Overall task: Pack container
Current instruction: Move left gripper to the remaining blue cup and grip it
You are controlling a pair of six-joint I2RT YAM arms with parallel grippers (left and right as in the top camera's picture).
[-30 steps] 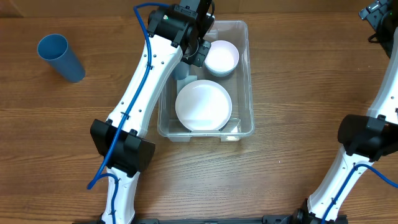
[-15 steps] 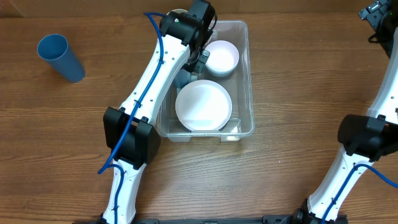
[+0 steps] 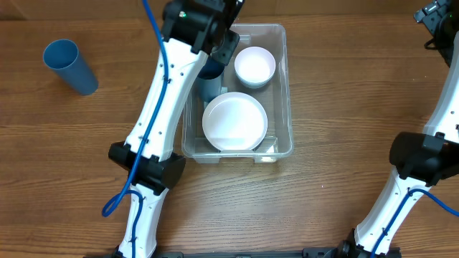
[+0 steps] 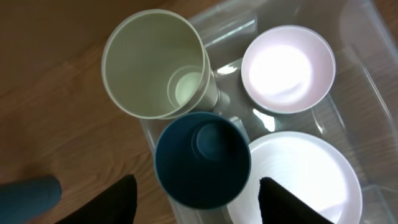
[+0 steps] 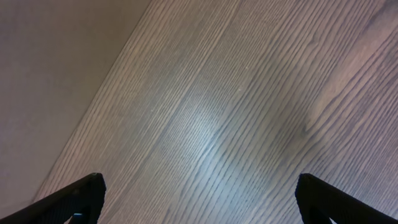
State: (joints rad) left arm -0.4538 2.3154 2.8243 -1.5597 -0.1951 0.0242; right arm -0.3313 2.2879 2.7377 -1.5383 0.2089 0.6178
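The container (image 3: 287,93) is a clear bin at the table's middle. It holds a small white bowl (image 3: 254,66), a large white plate (image 3: 234,120) and a dark blue cup (image 3: 209,86) by its left wall. The left wrist view also shows a cream cup (image 4: 155,62) upright in the container's corner, touching the dark blue cup (image 4: 202,158). My left gripper (image 4: 200,206) hangs open above that cup, a finger on either side, touching nothing. My right gripper (image 5: 199,202) is open over bare wood at the far right, with nothing in it.
A light blue cup (image 3: 69,66) stands on the table far left of the container. My left arm (image 3: 168,86) reaches over the container's left wall. The right arm (image 3: 419,158) stands along the table's right edge.
My left gripper has opened and let go of the dark blue cup, which now stands in the container. The left wrist has risen a little and moved slightly toward the container's far wall.
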